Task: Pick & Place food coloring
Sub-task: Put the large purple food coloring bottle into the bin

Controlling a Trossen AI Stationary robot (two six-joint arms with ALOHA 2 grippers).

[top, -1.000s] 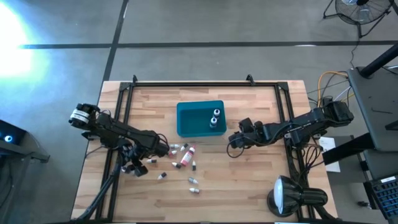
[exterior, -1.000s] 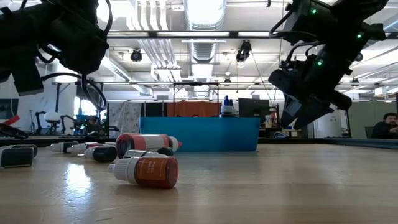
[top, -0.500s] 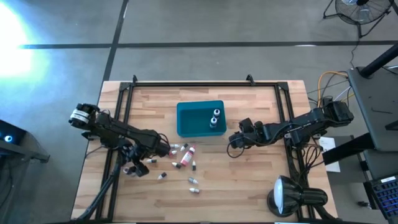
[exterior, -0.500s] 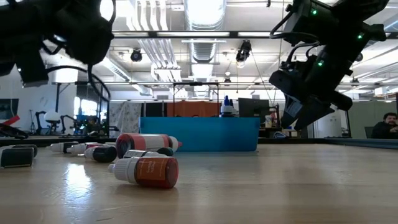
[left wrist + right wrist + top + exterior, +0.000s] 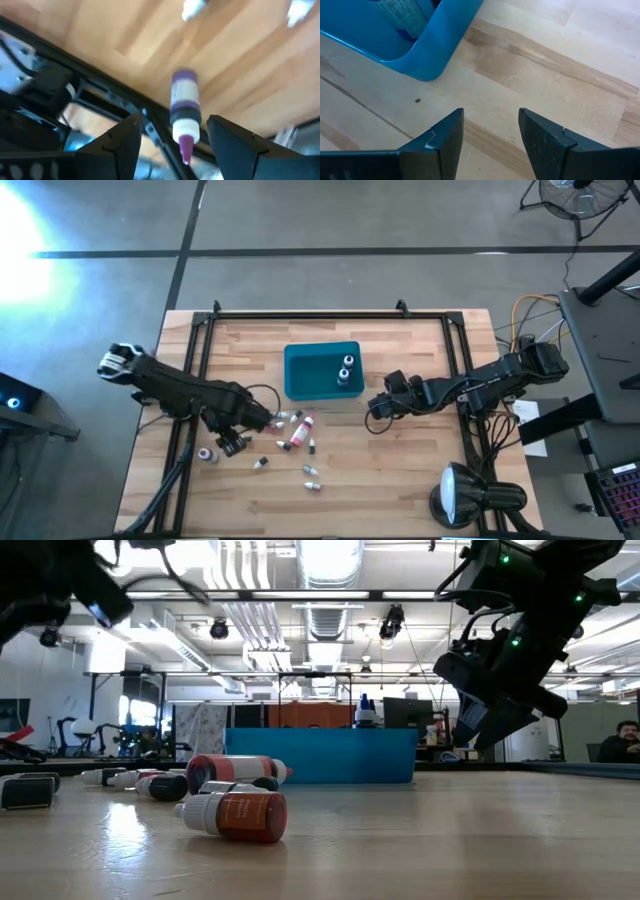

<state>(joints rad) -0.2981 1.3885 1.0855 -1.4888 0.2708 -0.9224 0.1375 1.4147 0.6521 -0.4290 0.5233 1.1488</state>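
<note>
the left end effector (image 5: pixel 172 132), fingers spread, frames a purple-capped bottle (image 5: pixel 184 111) lying loose on the worktop (image 5: pixel 400 480), seen from its wrist and from above. from above, more food coloring (image 5: pixel 298 430) lies scattered midway, two bottles in the teal bin (image 5: pixel 300 375). the right end effector (image 5: pixel 487 132), part spread, hovers empty beside it.

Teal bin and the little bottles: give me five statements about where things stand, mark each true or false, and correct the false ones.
1. Two bottles stand inside the teal bin. True.
2. The right gripper holds a bottle. False: its open fingers are empty, beside the bin.
3. A purple-capped bottle lies on the wood in front of the left gripper, ungripped. True.
4. All bottles are already in the bin. False: several loose bottles lie scattered on the table.
5. The bin sits at the table's front edge. False: it sits toward the back, near the middle.
</note>
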